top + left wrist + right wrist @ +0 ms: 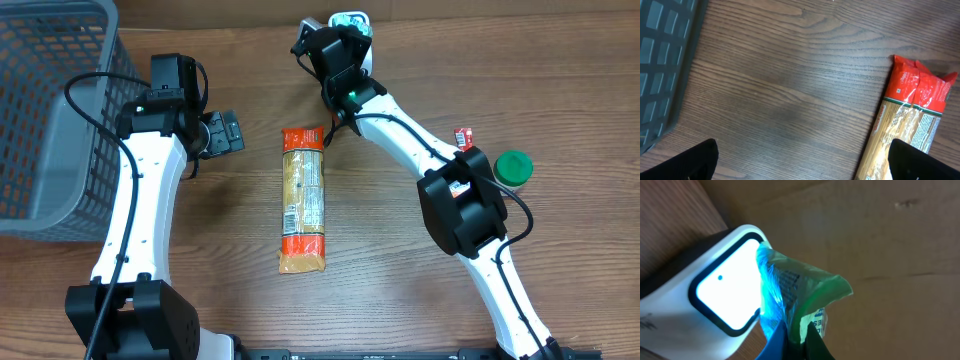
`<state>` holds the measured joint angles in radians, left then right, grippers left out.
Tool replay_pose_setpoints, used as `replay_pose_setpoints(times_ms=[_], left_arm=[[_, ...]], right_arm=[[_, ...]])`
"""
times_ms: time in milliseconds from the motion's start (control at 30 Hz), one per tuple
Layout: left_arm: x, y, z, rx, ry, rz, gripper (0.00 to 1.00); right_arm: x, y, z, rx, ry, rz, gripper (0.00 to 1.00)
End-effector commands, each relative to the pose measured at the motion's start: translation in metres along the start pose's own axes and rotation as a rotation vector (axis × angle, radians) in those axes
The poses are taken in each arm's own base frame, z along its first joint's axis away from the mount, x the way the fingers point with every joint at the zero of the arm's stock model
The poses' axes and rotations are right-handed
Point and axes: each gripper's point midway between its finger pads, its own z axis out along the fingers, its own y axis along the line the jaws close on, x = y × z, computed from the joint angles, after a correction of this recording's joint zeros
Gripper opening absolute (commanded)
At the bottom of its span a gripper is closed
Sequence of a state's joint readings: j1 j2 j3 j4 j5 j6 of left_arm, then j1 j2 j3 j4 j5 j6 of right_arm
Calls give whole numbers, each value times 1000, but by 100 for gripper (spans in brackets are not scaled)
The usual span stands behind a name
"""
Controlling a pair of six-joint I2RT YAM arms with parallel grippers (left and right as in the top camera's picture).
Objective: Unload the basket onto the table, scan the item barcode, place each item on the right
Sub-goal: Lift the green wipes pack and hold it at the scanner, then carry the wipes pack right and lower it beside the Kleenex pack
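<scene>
The right hand (pixel 792 347) is pinching a green packet (pixel 802 292), its fingers pressed together on the packet's lower edge. The packet is standing up from the fingers, crinkled and see-through, with small print showing on its face. It is sitting just in front of the scanner (pixel 722 297), covering the 3 o'clock edge of the scanner's white, glowing window; whether the two are touching, I cannot tell. In the overhead view the right arm is reaching to the bench's (pixel 400 270) 12 o'clock edge, where the scanner (pixel 352 17) is showing past the wrist.

The left hand (pixel 222 133) is hanging spread wide over bare bench at about 10 o'clock, holding nothing. Its dark fingers (pixel 692 162) are showing at the bottom corners of the left wrist view, well apart.

A pasta pack (pixel 303 200) is lying flat in the middle of the bench, long axis running 12 to 6, orange ends at both tips. A grey basket (pixel 40 120) is sitting at 10 o'clock, beside the left arm. A green lid (pixel 513 167) is lying at 3 o'clock, and a small red thing (pixel 462 137) is lying just at its 10 o'clock side, too small to identify.
</scene>
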<state>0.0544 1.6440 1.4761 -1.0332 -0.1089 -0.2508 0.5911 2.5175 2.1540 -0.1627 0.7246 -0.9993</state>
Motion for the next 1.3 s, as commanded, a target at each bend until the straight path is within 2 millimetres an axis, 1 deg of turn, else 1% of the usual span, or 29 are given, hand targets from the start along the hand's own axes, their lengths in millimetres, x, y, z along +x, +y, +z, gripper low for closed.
replay_pose_setpoints(times_ms=[0, 67, 200, 333, 400, 467, 567, 633, 767, 867, 900, 967, 1033, 1067, 1133, 1167, 1267], left_arm=[[2, 1, 3, 0, 14, 9, 100], [2, 1, 3, 0, 14, 9, 100], [2, 1, 3, 0, 14, 9, 100], [2, 1, 3, 0, 14, 9, 100], [2, 1, 3, 0, 14, 9, 99], [2, 1, 3, 0, 14, 9, 100], [2, 1, 3, 0, 14, 9, 100], [2, 1, 3, 0, 14, 9, 100], [2, 1, 3, 0, 14, 9, 100], [2, 1, 3, 0, 14, 9, 100], [2, 1, 3, 0, 14, 9, 100], [2, 1, 3, 0, 14, 9, 100], [2, 1, 3, 0, 14, 9, 100], [2, 1, 3, 0, 14, 9, 100], [2, 1, 3, 0, 14, 9, 100], [2, 1, 3, 0, 14, 9, 100], [2, 1, 3, 0, 14, 9, 100]], right_arm=[[-7, 15, -2, -33, -21, -13, 4], [-5, 19, -3, -46, -13, -20, 4], [-4, 21, -3, -52, -7, 43, 4], [-3, 22, -3, -57, -2, 37, 4], [-2, 19, -4, -45, 7, 39, 4], [-2, 10, -8, -26, 15, 50, 4], [-7, -14, -20, -7, 8, 98, 4], [-10, -36, -31, 9, -5, 145, 4], [-16, -88, -63, 39, -35, 287, 4], [-12, -120, -89, 36, -37, 392, 4], [-6, -130, -101, 22, -23, 416, 4], [6, -141, -118, -5, 8, 447, 4], [22, -147, -137, -42, 53, 491, 4], [33, -147, -148, -75, 85, 513, 4], [49, -140, -164, -155, 134, 549, 4], [59, -133, -173, -214, 164, 561, 4], [90, -103, -195, -424, 286, 599, 4]])
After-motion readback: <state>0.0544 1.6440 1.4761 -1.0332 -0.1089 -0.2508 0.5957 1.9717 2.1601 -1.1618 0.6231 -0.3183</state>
